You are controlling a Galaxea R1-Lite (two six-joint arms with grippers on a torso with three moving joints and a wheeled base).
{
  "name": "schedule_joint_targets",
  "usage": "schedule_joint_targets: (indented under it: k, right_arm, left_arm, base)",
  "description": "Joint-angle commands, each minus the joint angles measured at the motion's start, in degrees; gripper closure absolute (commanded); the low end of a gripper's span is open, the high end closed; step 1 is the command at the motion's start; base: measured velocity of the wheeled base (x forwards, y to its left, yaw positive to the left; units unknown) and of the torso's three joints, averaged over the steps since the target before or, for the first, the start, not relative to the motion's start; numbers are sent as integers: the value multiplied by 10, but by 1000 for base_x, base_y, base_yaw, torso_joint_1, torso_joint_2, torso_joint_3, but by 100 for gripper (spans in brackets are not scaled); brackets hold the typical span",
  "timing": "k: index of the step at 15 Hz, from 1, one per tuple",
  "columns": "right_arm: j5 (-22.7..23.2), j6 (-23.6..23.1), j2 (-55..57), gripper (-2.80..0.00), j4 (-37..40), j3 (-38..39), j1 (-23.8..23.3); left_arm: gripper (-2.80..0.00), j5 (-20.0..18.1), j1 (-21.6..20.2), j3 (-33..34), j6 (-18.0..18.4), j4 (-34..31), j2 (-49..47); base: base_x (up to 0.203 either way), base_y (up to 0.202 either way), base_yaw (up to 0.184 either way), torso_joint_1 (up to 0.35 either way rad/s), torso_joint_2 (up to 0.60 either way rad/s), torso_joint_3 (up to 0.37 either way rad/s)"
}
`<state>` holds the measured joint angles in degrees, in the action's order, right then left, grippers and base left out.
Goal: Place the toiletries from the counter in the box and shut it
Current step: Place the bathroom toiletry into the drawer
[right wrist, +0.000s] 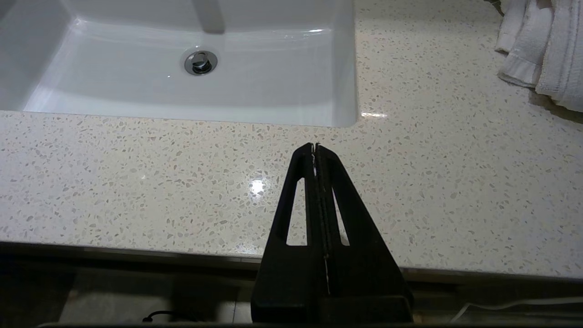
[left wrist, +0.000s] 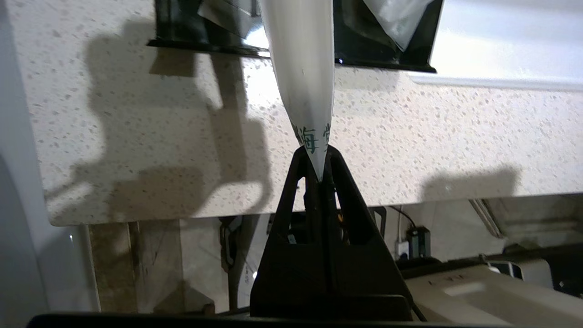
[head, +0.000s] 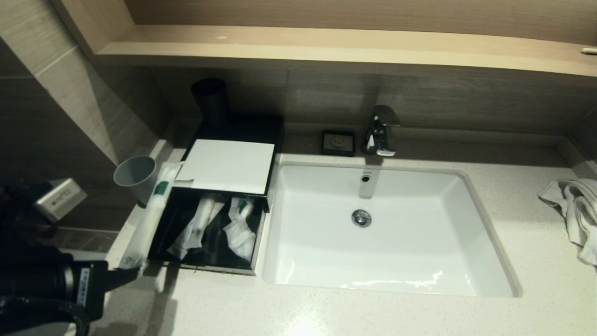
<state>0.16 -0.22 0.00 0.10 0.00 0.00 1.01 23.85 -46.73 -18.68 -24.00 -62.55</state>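
My left gripper [head: 134, 272] hangs over the counter's [head: 326, 312] front left corner, shut on the near end of a long slim clear packet [head: 156, 205] with a green band. The packet runs up along the left side of the box [head: 227, 164], a black box with a white top. Its drawer [head: 205, 269] stands pulled out, with several white toiletries [head: 240, 231] lying inside. In the left wrist view the fingers [left wrist: 339, 171] pinch the packet's [left wrist: 300, 68] printed tip, just short of the drawer front [left wrist: 387, 66]. My right gripper [right wrist: 315, 146] is shut and empty above the counter's front edge.
A grey cup [head: 135, 175] stands just left of the packet. The white basin [head: 419, 242] lies right of the box, with a tap [head: 382, 130] and a black soap dish [head: 338, 142] behind it. A white towel [head: 576, 210] sits at the far right. A dark cylinder [head: 211, 100] stands behind the box.
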Motion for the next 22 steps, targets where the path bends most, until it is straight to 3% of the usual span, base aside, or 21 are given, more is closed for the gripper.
schedule_joint_targets:
  k: [1, 10, 13, 22]
  right_arm:
    - [0, 0, 0, 0, 0, 0, -1]
    - [0, 0, 0, 0, -1, 0, 0]
    - [0, 0, 0, 0, 0, 0, 0]
    - [-1, 0, 0, 0, 0, 0, 0]
  left_arm:
    - [0, -18, 4, -37, -2, -40, -17]
    - [0, -23, 5, -35, -1, -57, -62]
    - [0, -54, 7, -37, -1, -72, -59]
    - [0, -64, 15, -42, 0, -69, -88]
  base:
    - [0, 0, 0, 0, 0, 0]
    - [0, 0, 0, 0, 0, 0]
    - [0, 0, 0, 0, 0, 0]
    - [0, 0, 0, 0, 0, 0]
